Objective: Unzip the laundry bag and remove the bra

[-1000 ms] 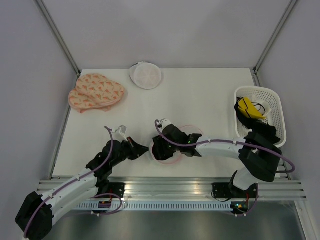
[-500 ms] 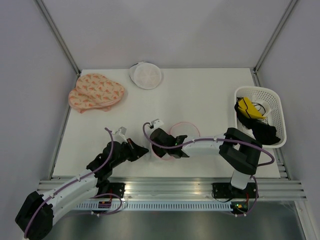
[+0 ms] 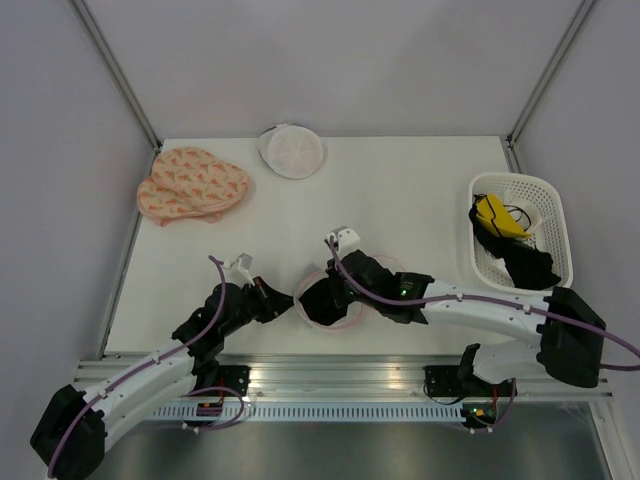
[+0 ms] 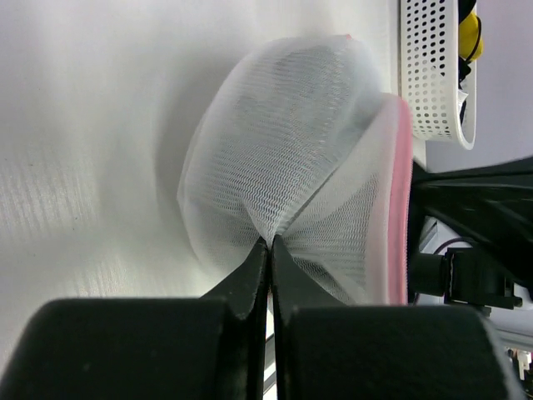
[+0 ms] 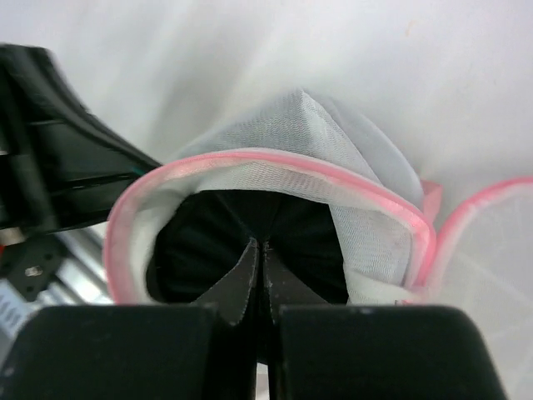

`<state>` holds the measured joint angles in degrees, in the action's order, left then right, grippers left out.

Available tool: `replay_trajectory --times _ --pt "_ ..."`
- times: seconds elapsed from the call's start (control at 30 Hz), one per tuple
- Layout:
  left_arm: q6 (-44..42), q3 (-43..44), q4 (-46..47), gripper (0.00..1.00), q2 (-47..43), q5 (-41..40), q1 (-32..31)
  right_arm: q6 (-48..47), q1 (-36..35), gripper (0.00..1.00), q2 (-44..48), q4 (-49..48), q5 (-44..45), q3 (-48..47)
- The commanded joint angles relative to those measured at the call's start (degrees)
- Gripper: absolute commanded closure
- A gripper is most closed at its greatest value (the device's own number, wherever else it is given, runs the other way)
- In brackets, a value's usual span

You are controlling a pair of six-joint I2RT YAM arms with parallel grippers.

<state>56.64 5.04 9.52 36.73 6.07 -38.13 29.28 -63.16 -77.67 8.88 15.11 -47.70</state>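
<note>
The laundry bag is white mesh with a pink rim and lies unzipped near the table's front edge. Its mouth gapes toward my right wrist. Inside it lies the black bra. My right gripper reaches into the mouth and is shut on the bra's black fabric; from above it sits at the bag. My left gripper is shut on a pinch of the bag's mesh at its left side.
A white perforated basket at the right edge holds yellow and black items. An orange patterned padded piece lies at the back left. A round white mesh bag sits at the back middle.
My right gripper has gone from open to shut inside the bag's mouth, on the black fabric. Its arm has swung out to the right. The left gripper kept its hold.
</note>
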Motion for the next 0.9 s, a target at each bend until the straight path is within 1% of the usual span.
replay_trajectory --times 0.0,0.07,0.2,0.27,0.3,0.43,0.57,0.63,0.7,0.73,0.77,0.8,0.83,0.87 --pt "0.8 0.0 0.9 0.98 0.1 -0.8 -0.2 -0.8 -0.1 1.00 6.6 0.8 -3.0 0.5" --pt "0.8 0.1 0.9 0.98 0.4 -0.9 -0.2 -0.7 -0.1 1.00 8.2 0.9 -6.2 0.4" --pt "0.8 0.1 0.8 0.98 0.4 -0.9 -0.2 -0.1 -0.1 1.00 11.2 1.4 -9.2 0.3" --pt "0.9 0.1 0.8 0.98 0.4 -0.8 -0.2 -0.2 0.0 1.00 12.8 -0.8 -11.8 1.6" --pt "0.9 0.0 0.8 0.98 0.4 -0.8 -0.1 0.2 0.0 1.00 14.4 -1.5 -16.7 1.9" --pt "0.9 -0.1 0.5 0.98 0.2 -0.9 -0.2 1.6 1.4 1.00 15.8 -5.6 -29.3 2.0" --pt "1.0 0.1 0.8 0.98 0.3 -1.1 -0.2 2.9 1.4 0.99 14.5 -9.3 -37.8 2.3" --pt "1.0 0.1 0.9 0.98 0.3 -0.9 -0.2 3.6 1.4 1.00 13.7 -13.7 -41.7 2.5" --pt "1.1 0.1 0.9 0.98 0.2 -0.9 -0.2 6.7 1.5 1.00 12.8 -19.1 -48.6 3.7" --pt "1.2 0.0 0.9 0.98 0.1 -0.9 -0.2 7.6 1.5 1.00 12.4 -23.5 -50.9 4.0" --pt "1.2 0.0 0.8 0.98 0.0 -0.7 -0.2 8.3 1.5 1.00 11.9 -24.9 -53.3 3.9" --pt "1.2 0.0 0.8 0.98 -0.1 -0.7 -0.2 9.6 1.4 0.99 11.8 -26.4 -54.0 4.1" --pt "1.2 -0.1 0.8 0.98 -0.3 -0.7 -0.2 10.3 1.4 0.99 11.8 -30.4 -54.7 4.8" --pt "1.2 -0.1 0.8 0.98 -0.3 -0.8 -0.2 11.0 1.4 1.00 12.1 -32.8 -57.2 5.2"
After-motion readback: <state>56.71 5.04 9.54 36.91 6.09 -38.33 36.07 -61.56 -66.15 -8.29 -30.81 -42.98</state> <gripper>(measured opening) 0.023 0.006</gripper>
